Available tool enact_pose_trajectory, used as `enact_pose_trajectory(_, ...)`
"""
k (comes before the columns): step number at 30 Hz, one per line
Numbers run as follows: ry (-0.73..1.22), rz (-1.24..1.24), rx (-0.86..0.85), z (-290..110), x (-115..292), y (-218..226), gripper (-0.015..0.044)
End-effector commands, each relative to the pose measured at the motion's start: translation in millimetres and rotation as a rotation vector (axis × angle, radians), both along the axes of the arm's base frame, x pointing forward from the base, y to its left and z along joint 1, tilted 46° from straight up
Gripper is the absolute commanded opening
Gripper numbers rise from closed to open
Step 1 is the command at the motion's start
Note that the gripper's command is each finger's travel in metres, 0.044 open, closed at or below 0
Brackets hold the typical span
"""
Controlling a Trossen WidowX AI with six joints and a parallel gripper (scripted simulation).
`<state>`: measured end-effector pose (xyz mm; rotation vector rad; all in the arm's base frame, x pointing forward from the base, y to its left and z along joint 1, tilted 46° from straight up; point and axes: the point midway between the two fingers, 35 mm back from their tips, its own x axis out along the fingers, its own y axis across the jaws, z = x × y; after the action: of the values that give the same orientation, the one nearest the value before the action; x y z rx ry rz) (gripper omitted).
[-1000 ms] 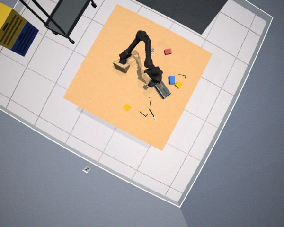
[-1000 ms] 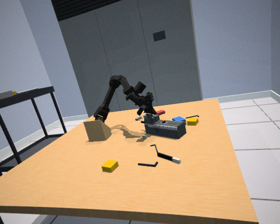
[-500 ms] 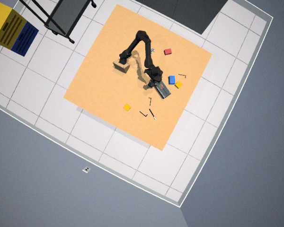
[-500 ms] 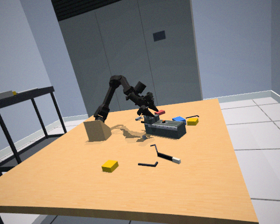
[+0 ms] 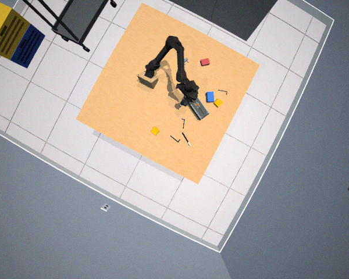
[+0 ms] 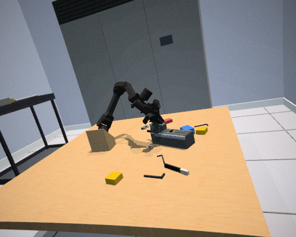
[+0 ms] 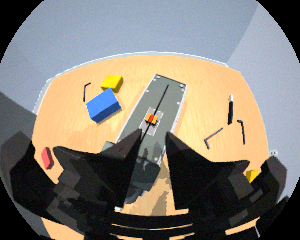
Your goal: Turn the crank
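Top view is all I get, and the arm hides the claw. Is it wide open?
Observer: No. In the wrist view the claw has its fingers close together, with only a narrow gap. I can't tell whether the handle is in that gap.
Operator: Is the machine flat like a plate?
Observer: No. From the side, the machine is a dark low box, with a taller block at the end under the claw.
Operator: Where's the red pointer?
Observer: In the wrist view the red pointer sits partway along the track, straight ahead of the claw. The brass marks are too small to make out.
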<state>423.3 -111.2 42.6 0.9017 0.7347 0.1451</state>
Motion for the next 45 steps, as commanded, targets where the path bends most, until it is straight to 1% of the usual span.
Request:
enact_pose_trajectory(1,0.000,0.000,0.000,0.0,0.0,0.1,0.0046)
enact_pose_trajectory(3,0.000,0.000,0.000,0.0,0.0,0.1,0.0000)
enact_pose_trajectory(20,-0.001,0.001,0.001,0.1,0.0,0.1,0.0000)
enact_pose_trajectory(37,-0.001,0.001,0.001,0.1,0.0,0.1,0.0440)
enact_pose_trajectory(38,-0.001,0.001,0.001,0.1,0.0,0.1,0.0440)
enact_pose_trajectory(45,-0.001,0.001,0.001,0.1,0.0,0.1,0.0256)
